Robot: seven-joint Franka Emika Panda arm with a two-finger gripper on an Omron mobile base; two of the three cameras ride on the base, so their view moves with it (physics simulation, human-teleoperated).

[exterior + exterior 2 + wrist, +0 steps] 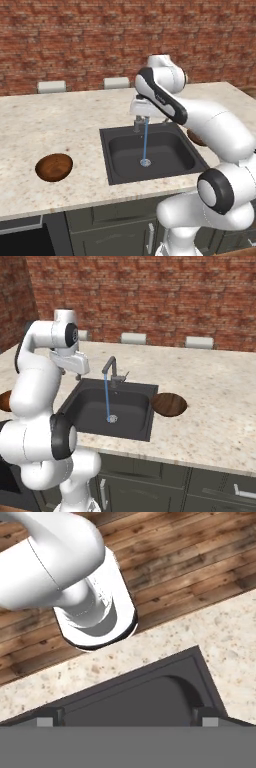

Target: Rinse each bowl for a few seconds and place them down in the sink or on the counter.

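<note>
Two bowls on the counter [30,125]: left bowl [54,167] well left of the sink [150,152]; right bowl [169,404] just beside the sink's right rim. Faucet [111,370] runs a thin water stream [107,398] onto the drain [112,418]. Gripper [127,722] above the basin, jaws apart, empty.

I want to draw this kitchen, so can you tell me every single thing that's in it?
bowls: two, dark reddish-brown wood, one on the counter left of the sink, one on the counter right of the sink
sink: one, black, set in the counter's middle
faucet: one, grey metal, behind the basin
water: one thin blue stream, falling from faucet to drain
counter: one, beige speckled stone
cabinets: dark grey-green, under the counter
wall: red brick, behind
gripper: one, open, holding nothing, over the sink's edge
</note>
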